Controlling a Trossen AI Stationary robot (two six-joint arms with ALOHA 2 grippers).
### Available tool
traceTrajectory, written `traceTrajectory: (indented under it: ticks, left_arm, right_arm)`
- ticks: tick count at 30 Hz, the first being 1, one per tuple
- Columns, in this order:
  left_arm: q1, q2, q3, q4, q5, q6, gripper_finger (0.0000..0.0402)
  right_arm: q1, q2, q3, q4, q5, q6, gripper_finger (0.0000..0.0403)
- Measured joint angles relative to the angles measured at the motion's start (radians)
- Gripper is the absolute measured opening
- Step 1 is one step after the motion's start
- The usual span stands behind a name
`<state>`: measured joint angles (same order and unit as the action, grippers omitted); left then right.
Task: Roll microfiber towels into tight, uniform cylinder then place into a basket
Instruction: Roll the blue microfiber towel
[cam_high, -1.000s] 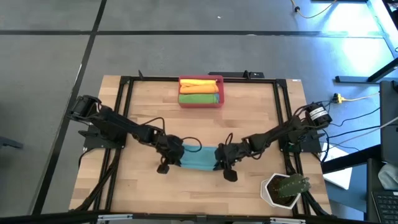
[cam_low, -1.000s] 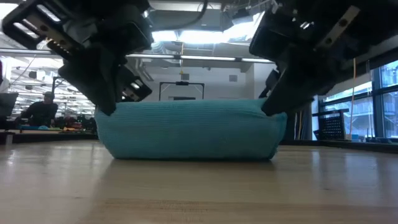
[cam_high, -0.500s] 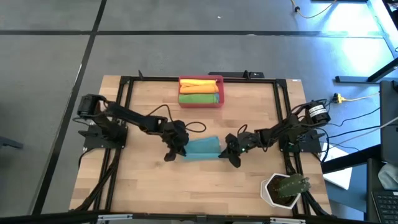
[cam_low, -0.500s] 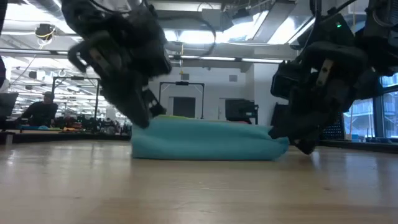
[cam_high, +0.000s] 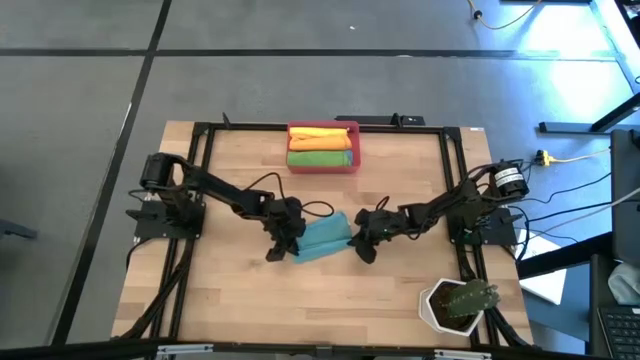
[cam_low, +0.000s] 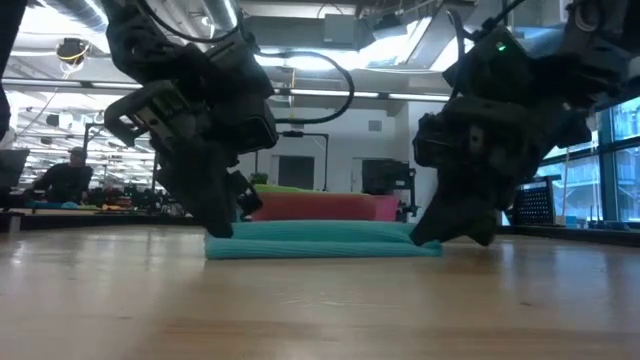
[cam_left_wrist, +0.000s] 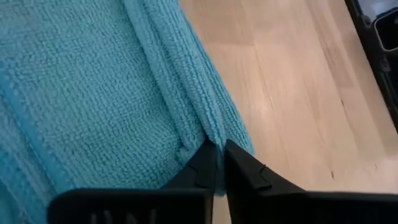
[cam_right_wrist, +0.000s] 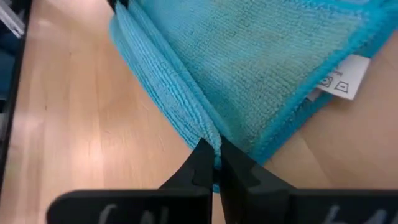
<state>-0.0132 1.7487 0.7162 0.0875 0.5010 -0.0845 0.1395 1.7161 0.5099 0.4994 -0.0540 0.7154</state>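
So the teal towel (cam_high: 324, 238) is laid out low and flat in the middle of the wooden table (cam_high: 230, 300), with a folded edge pinched at each end: the left gripper (cam_high: 287, 243) is clamped tight on its left end and the right gripper (cam_high: 362, 240) is clamped on the right end. A white care tag (cam_right_wrist: 344, 77) is seen at the towel's edge. The red-pink basket (cam_high: 323, 165) is parked well apart at the table's far edge, with the orange towel (cam_high: 322, 139) and green towel (cam_high: 319, 157) rolled up inside.
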Motion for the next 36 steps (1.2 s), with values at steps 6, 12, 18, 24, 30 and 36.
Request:
traceTrajectory:
  ticks: [6, 12, 18, 24, 30, 36]
  left_arm:
    - [0.02, -0.053, -0.003, -0.053, -0.089, 0.041, 0.0052]
    - [0.049, -0.137, -0.003, -0.064, -0.139, 0.091, 0.0075]
    - [0.053, -0.195, -0.003, -0.063, -0.248, 0.14, 0.0122]
    - [0.005, -0.25, -0.001, -0.033, -0.362, 0.202, 0.0165]
    - [-0.107, -0.251, 0.0, 0.058, -0.44, 0.224, 0.0173]
    - [-0.247, -0.183, 0.001, 0.209, -0.552, 0.253, 0.017]
  right_arm:
    - [0.0, 0.0, 0.032, -0.054, 0.008, -0.029, 0.0009]
    - [0.0, -0.001, 0.038, -0.082, 0.017, -0.036, 0.001]
    - [0.0, -0.001, 0.038, -0.083, 0.019, -0.037, 0.001]
    - [0.0, -0.001, 0.038, -0.083, 0.033, -0.017, 0.001]
    - [-0.014, -0.001, 0.038, -0.081, 0.037, -0.011, 0.001]
    - [-0.032, 0.0, 0.038, -0.079, 0.038, -0.005, 0.001]
